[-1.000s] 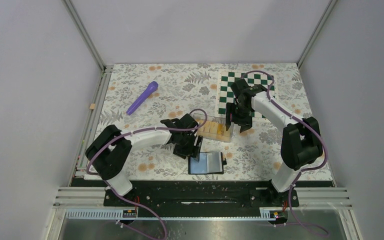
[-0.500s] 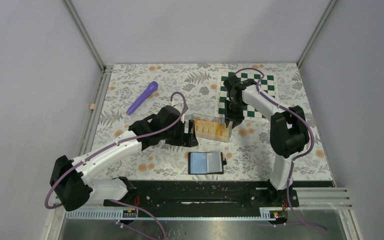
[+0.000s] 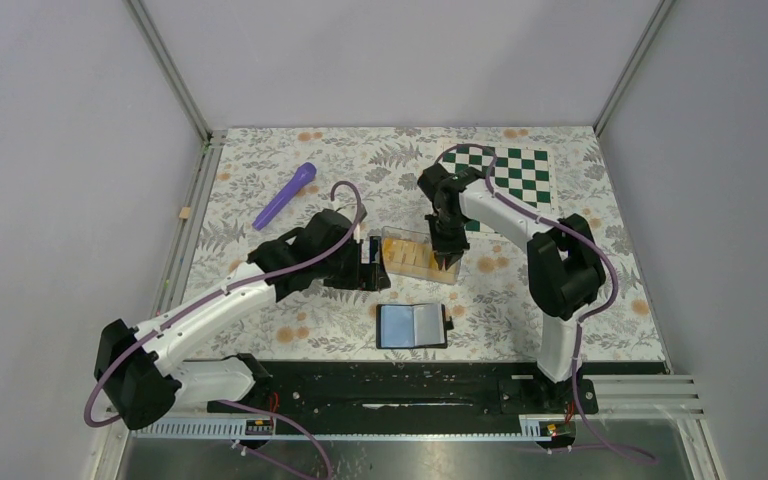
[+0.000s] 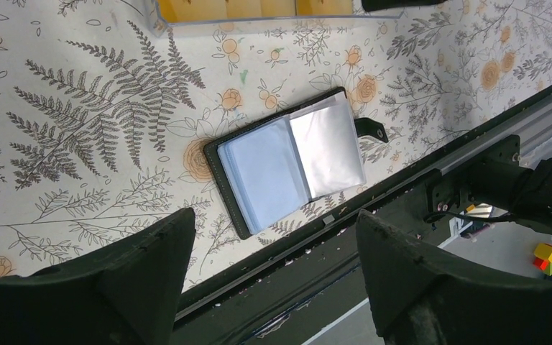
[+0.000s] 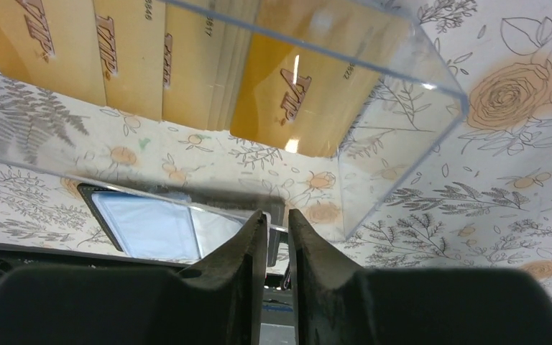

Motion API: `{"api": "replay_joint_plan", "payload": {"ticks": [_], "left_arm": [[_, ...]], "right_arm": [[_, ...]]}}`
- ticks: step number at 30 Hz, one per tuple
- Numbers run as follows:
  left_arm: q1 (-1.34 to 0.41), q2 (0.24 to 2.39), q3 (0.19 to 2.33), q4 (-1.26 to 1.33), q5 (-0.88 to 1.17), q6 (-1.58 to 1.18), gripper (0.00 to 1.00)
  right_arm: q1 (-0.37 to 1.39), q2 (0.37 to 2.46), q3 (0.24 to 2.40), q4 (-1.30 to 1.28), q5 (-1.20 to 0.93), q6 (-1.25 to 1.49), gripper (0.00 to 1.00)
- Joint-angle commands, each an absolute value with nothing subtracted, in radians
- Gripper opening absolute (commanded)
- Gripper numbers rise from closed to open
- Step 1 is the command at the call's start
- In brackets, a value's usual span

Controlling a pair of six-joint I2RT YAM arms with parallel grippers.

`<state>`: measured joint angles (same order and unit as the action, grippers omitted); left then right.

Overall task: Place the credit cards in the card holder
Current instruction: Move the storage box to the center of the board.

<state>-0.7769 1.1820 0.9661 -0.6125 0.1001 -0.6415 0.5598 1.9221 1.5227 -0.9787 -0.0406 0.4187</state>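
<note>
**Q:** How do the jaws stand?

**A:** The right gripper [image 5: 278,215] has its two black fingers drawn almost together, with only a thin slit between them. They sit at the near rim of the clear box [image 5: 402,79]. The rim seems to run through that slit, but I cannot tell whether they pinch it. The left gripper [image 4: 273,226] has its fingers spread wide, with nothing between them.

**Q:** Which way do the cards lie from there?

**A:** The credit cards [image 5: 136,65] are inside the clear box, just beyond the right fingertips. They are yellow-orange rectangles side by side in a row along the length of the box, lettering up. A darker orange card sits at the right end, closest to the slit. None is out of the box or held.

**Q:** And the card holder?

**A:** The card holder [image 4: 287,169] lies open and flat on the flowered table [image 4: 79,108], pale glossy pockets up. It is on the near side of the box, toward the arm bases, and apart from it. In the left wrist view it sits just ahead of the open fingers. Its long axis runs roughly across the gap between them, a little skewed, with the snap tab pointing right.

**Q:** Which arm is better placed?

**A:** By my reading, the right arm is nearer the cards, since it is at the right end of the box. The left gripper hangs just beside the left end of the box, facing the card holder.
</note>
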Motion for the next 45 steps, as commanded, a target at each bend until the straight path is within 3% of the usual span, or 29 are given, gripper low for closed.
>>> {"api": "replay_joint_plan", "payload": {"ticks": [1,3,15,19,25,34,37,45], "left_arm": [[-0.767,1.148,0.972,-0.603,0.087,-0.649,0.82],[-0.766,1.145,0.970,-0.604,0.089,-0.649,0.82],[-0.761,1.126,0.954,-0.607,0.095,-0.645,0.82],[-0.760,1.107,0.944,-0.605,0.079,-0.650,0.82],[-0.758,1.083,0.931,-0.607,0.086,-0.661,0.83],[-0.759,1.048,0.907,-0.601,0.088,-0.678,0.84],[-0.758,1.053,0.907,-0.601,0.089,-0.678,0.84],[-0.757,1.061,0.911,-0.588,0.098,-0.675,0.85]], "right_arm": [[0.594,1.940,1.558,-1.008,-0.036,0.412,0.25],[0.605,1.935,1.561,-1.003,-0.040,0.410,0.29],[0.578,1.783,1.527,-1.016,0.179,0.440,0.84],[0.528,1.796,1.496,-1.024,0.175,0.464,0.86],[0.509,1.852,1.453,-0.999,0.140,0.457,0.80],[0.516,1.912,1.465,-0.969,0.019,0.447,0.36],[0.526,1.921,1.481,-0.970,-0.020,0.447,0.28],[0.591,1.945,1.518,-0.981,-0.052,0.474,0.23]]}}
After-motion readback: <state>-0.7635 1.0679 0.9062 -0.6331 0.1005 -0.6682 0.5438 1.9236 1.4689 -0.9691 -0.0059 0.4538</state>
